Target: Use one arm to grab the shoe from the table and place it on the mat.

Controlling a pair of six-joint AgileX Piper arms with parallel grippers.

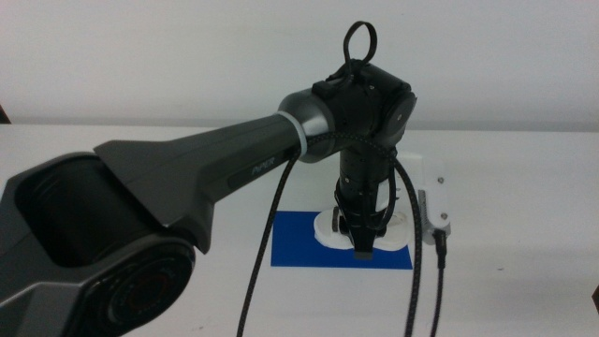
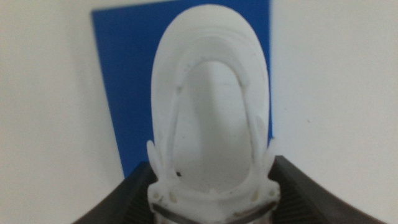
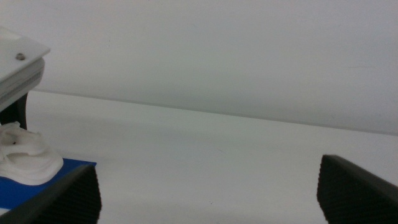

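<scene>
Matt white plastic-looking shoe (image 2: pixel 211 106) on smooth blue mat (image 2: pixel 127 74).

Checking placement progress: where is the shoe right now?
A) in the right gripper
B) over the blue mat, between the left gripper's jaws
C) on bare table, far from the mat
B: the shoe sits between the left gripper jaws, over the mat.

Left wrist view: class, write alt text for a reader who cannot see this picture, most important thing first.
A white shoe sits between the two dark jaws of the left gripper, which press against its sides. Behind the shoe lies a blue mat on the white table.
</scene>
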